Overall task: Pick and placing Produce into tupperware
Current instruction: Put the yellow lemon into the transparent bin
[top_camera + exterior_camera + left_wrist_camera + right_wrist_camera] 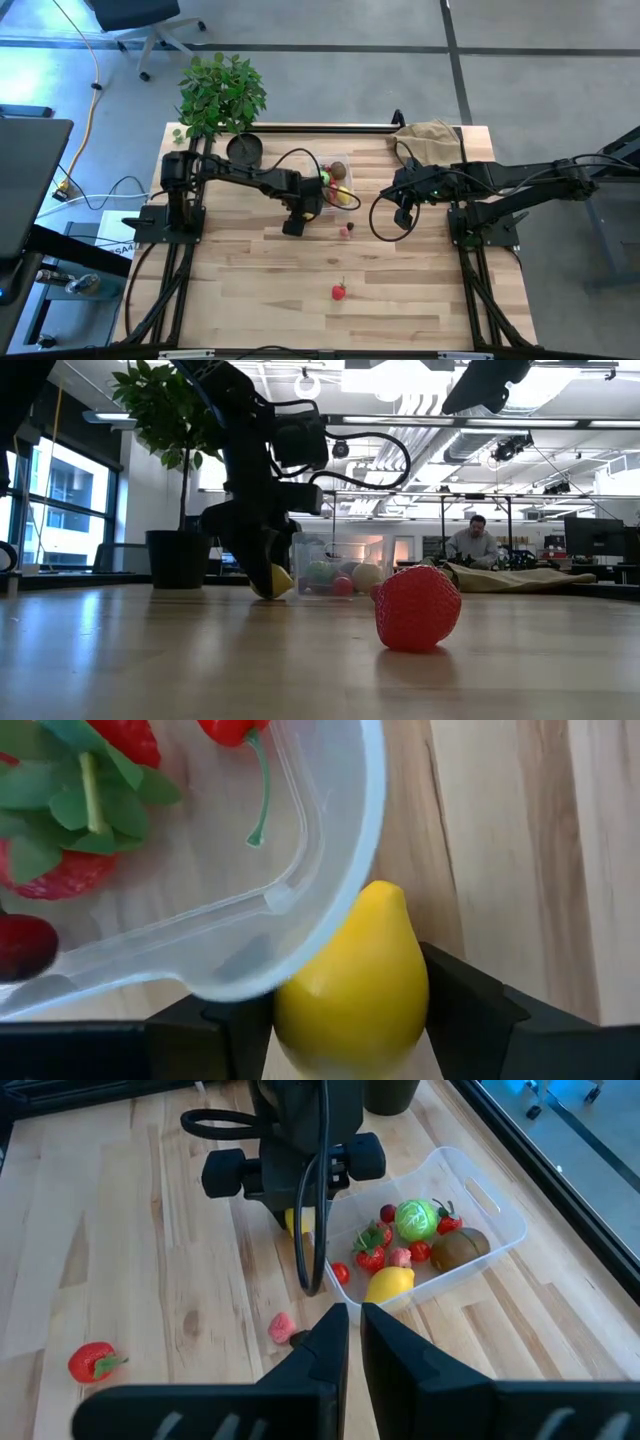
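Produce is split between the tub and the bare boards: going from the left of the high view, a potted plant (221,92) and a black round pot (243,150) stand at the table's far left corner, then the left gripper (296,222) comes in low beside the tupperware (336,184), its two fingers (470,1020) closed on the sides of a yellow lemon (352,990) whose tip sits under the tub's rounded corner lip. Inside the clear tupperware, as the right wrist view shows, lie a second lemon (390,1285) against the near wall, several red strawberries (371,1260), a green round cabbage-like piece (418,1220) and a brown kiwi-like piece (459,1248), leaving a bare strip of floor at the tub's handle end. Just beyond the tub, toward the table's front, a small pink berry (348,228) lies loose, and farther forward a red strawberry (339,291) sits alone in the middle of wide open planks. To the right, the right gripper (404,217) hangs above the boards with its fingers pressed together, holding nothing, well apart from the tub. Behind it a tan cloth lies crumpled at the far right corner, touching the table's back edge.
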You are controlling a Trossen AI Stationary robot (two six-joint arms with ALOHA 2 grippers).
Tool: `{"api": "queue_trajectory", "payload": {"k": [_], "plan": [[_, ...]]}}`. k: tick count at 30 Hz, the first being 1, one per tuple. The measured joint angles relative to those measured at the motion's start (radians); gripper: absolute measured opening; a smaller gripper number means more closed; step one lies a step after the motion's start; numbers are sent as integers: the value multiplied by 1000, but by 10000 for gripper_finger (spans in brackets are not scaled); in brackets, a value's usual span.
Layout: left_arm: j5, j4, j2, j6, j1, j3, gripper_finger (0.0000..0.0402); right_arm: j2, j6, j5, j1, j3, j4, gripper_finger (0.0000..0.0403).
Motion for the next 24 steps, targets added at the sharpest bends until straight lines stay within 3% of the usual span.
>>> {"api": "queue_trajectory", "payload": {"k": [10,20,24], "plan": [[5,-64,-113,-21,-9,0,197,0,0,0,0,0,0,24],[-122,-81,-337,-55,-56,1,199,0,0,0,0,0,0,24],[-154,-58,-368,-54,-53,52,198,0,0,0,0,0,0,24]]}}
